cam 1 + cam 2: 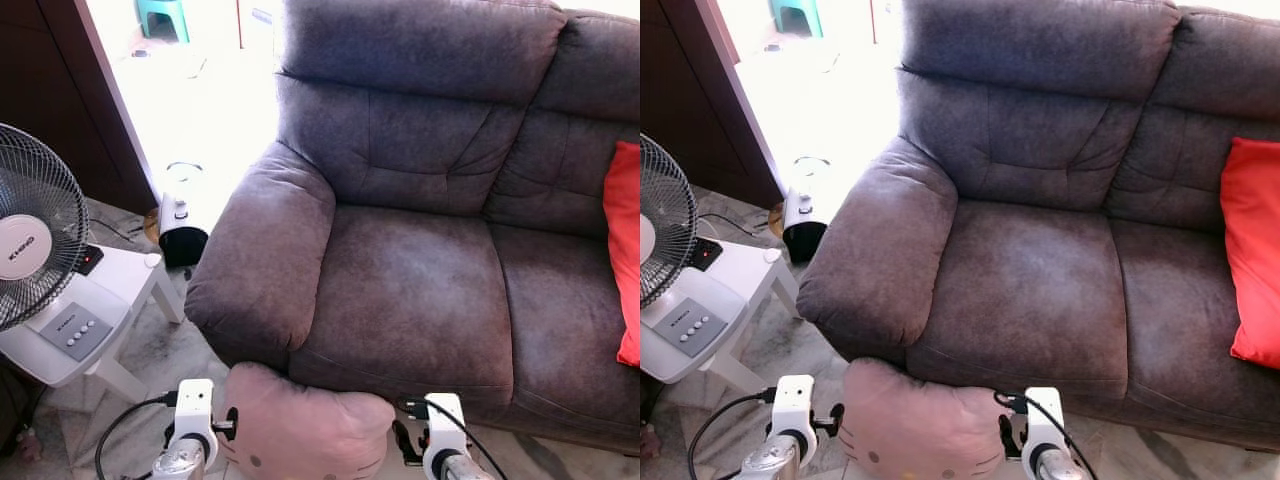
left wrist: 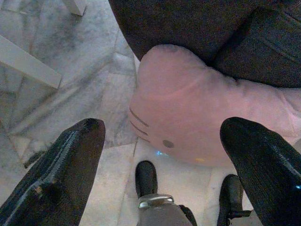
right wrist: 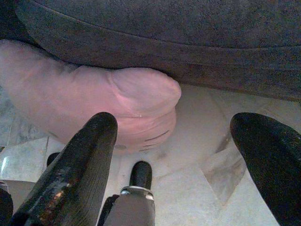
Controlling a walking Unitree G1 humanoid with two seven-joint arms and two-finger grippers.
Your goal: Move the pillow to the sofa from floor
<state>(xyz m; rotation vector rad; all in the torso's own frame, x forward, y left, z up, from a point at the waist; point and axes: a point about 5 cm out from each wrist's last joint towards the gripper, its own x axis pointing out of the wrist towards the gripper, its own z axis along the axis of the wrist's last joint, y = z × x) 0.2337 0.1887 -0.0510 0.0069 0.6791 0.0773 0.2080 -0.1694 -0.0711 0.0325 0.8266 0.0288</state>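
While the pink pillow [image 1: 300, 430] sits at lower centre against the grey sofa [image 1: 410, 290], the left gripper [image 2: 162, 141] and right gripper [image 3: 174, 141] flank it, fingers spread, ready to squeeze its soft, light sides.

The pink pillow's [image 1: 300, 430] lower part ran off the near edge, and its far rim was tucked under the sofa [image 1: 420, 290] front. The red cushion [image 1: 625, 250] was cut by the right edge, the fan [image 1: 30, 240] by the left. Both arms were cropped at the near edge.
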